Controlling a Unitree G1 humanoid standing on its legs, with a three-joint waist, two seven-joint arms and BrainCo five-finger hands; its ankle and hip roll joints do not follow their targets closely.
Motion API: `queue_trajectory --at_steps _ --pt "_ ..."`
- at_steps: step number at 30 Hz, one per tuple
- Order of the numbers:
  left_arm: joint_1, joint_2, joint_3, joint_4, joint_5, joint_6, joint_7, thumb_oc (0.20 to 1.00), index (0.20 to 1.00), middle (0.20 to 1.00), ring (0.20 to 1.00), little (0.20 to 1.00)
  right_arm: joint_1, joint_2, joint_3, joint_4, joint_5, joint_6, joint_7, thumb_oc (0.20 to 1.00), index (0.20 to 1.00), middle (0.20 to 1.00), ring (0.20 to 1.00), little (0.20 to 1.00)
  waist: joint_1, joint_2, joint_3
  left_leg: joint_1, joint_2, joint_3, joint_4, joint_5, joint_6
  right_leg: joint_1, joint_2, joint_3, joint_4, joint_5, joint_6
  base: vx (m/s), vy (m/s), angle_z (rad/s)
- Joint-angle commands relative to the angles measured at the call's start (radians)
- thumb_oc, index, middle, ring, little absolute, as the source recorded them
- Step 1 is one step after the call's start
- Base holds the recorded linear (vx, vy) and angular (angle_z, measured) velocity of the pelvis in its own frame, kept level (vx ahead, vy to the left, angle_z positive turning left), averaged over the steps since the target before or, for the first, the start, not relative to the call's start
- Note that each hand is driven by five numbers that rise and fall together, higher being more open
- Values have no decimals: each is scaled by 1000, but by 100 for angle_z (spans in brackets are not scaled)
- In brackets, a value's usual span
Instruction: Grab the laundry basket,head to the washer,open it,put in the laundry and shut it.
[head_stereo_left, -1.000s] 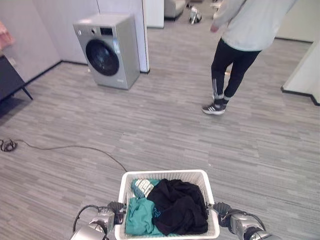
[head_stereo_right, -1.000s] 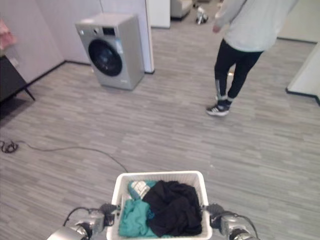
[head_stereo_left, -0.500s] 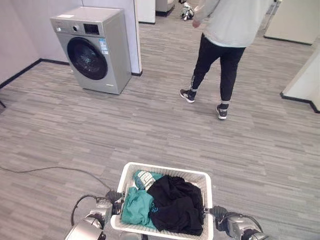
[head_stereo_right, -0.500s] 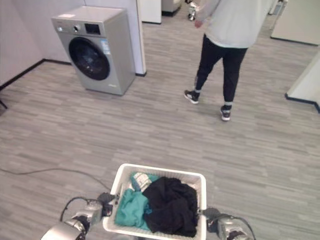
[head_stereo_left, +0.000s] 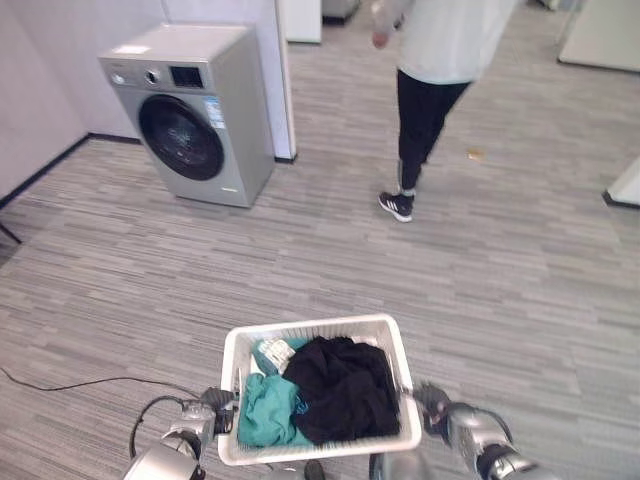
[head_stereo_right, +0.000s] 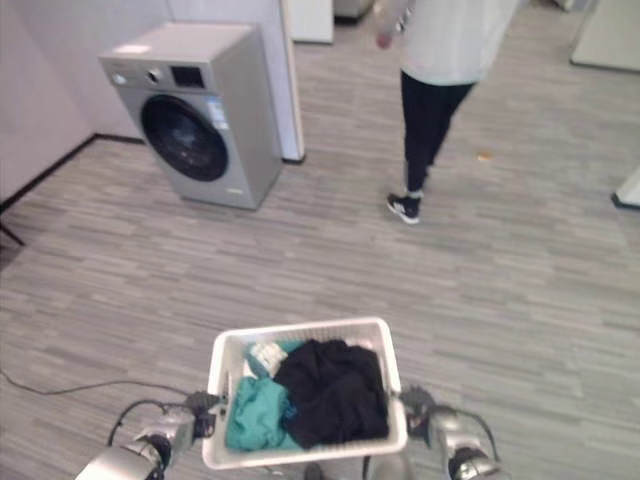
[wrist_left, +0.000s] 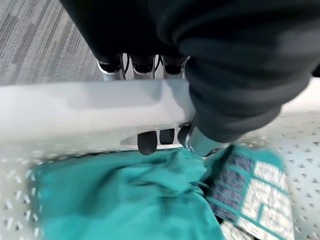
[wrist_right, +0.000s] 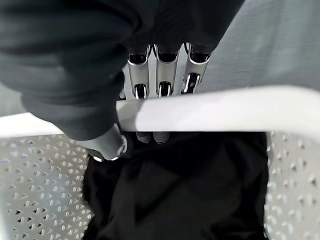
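Fingers (wrist_right: 159, 75) of the right hand (head_stereo_left: 436, 402) curl through the slot under the rim of the white laundry basket (head_stereo_left: 310, 329), thumb pressed inside against the mesh; the left hand (wrist_left: 150, 142) hooks the opposite handle the same way, dark tips showing through the opening above a teal garment (head_stereo_left: 265, 417). Held level between both hands at the robot's front, the basket carries that teal piece, a patterned cloth (head_stereo_left: 272, 353) and a heaped black garment (head_stereo_left: 338, 388). The carry to the washer (head_stereo_left: 190, 110) appears under way; doing it well likely means keeping both grips closed and the rim flat so nothing slides out, and steering left toward the machine, whose round dark door (head_stereo_left: 181, 137) is shut. Grey wood-plank floor (head_stereo_left: 520, 290) stretches ahead. The washer stands well ahead on the left against a white wall (head_stereo_left: 40, 70), while a person (head_stereo_left: 430, 90) in dark trousers and a pale top stands beyond, to the right of the washer.
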Motion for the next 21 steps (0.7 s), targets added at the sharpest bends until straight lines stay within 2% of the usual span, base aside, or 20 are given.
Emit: queue_trajectory --at_steps 1,3,7,8,9,10,11,12,13,14,15,16,17,18,19,20,21 --pt "-21 -67 -6 54 10 -14 -91 200 200 200 200 200 47 -7 5 89 82 29 24 200 200 200 200 200 -44 -15 -24 -15 -22 -168 15 30 -68 116 60 65 -375 271 36 449 -72 59" --pt "-21 -70 6 61 11 -16 -94 200 200 200 200 200 46 -8 1 105 74 32 27 200 200 200 200 200 -46 -8 -22 14 -9 -178 22 9 -82 118 32 3 -432 303 53 444 -76 86" --pt "-5 -83 19 73 33 -15 -107 200 200 200 200 200 67 -15 -2 125 58 36 42 200 200 200 200 200 -55 -14 -52 72 -2 -224 80 -16 -100 130 31 15 -394 324 43 461 -129 55" --pt "8 -91 15 70 23 -16 -101 200 200 200 200 200 82 -30 2 127 61 36 42 200 200 200 200 200 -64 -20 -65 41 12 -229 257 25 -143 171 60 47 -362 321 10 479 -229 64" --pt "5 -97 4 63 18 -14 -100 200 200 200 200 200 83 -38 3 127 64 38 37 200 200 200 200 200 -65 -20 -59 -11 30 -222 389 77 -175 204 66 42 -371 311 -9 471 -230 55" --pt "5 -97 4 63 18 -14 -100 200 200 200 200 200 82 -38 3 127 64 38 37 200 200 200 200 200 -67 -23 -61 -14 27 -224 388 80 -175 202 63 41 -371 311 -8 297 -269 15" --pt "-4 -106 -10 46 7 -10 -101 200 200 200 200 200 70 -47 4 120 78 38 30 200 200 200 200 200 -66 -45 -45 -131 85 -166 619 205 -225 276 60 7 -406 286 -40 273 -306 8" --pt "-16 -109 -15 34 0 -10 -99 200 200 200 200 200 67 -55 7 120 91 37 26 200 200 200 200 200 -57 -55 -33 -176 127 -124 703 218 -210 307 68 7 -426 271 -62 372 -384 14" --pt "-27 -108 -22 25 -3 -12 -92 200 200 200 200 200 62 -60 13 122 96 37 21 200 200 200 200 200 -44 -59 -21 -209 142 -93 760 198 -200 335 81 3 -437 250 -76 195 -187 38" --pt "-28 -108 -22 25 -3 -12 -92 200 200 200 200 200 62 -60 13 122 96 37 21 200 200 200 200 200 -44 -59 -21 -210 143 -94 761 198 -200 335 81 3 -437 250 -76 165 -134 19" --pt "-39 -111 -28 24 -10 -11 -91 200 200 200 200 200 56 -66 15 129 100 41 15 200 200 200 200 200 -29 -61 -9 -269 150 -70 780 191 -200 366 83 -5 -453 234 -79 165 -86 -1" --pt "-51 -116 -35 22 -19 -10 -88 200 200 200 200 200 53 -71 17 134 100 44 11 200 200 200 200 200 -19 -57 -2 -308 175 -29 729 181 -193 388 84 -12 -463 227 -76 369 -76 -20" --pt "-68 -121 -44 18 -17 -11 -87 200 200 200 200 200 50 -78 11 151 93 46 4 200 200 200 200 200 3 -50 2 -345 175 4 555 156 -179 420 72 -40 -475 211 -58 298 -20 -2" --pt "-68 -120 -44 18 -17 -11 -87 200 200 200 200 200 50 -77 11 151 93 46 4 200 200 200 200 200 2 -54 0 -345 170 5 548 161 -178 417 68 -40 -475 211 -57 324 45 13" --pt "-76 -121 -46 17 -11 -15 -87 200 200 200 200 200 52 -80 8 161 93 46 5 200 200 200 200 200 13 -42 1 -352 159 15 390 163 -169 425 69 -47 -475 201 -44 199 71 19" --pt "-71 -118 -45 16 -13 -17 -85 200 200 200 200 200 59 -76 7 156 91 42 7 200 200 200 200 200 23 -36 -1 -343 145 9 293 160 -163 433 68 -48 -475 195 -34 431 157 13" --pt "-69 -111 -37 21 -13 -22 -81 200 200 200 200 200 69 -71 16 158 76 32 15 200 200 200 200 200 55 -11 -3 -353 120 -72 62 242 -171 454 92 -34 -475 168 -26 399 139 4"
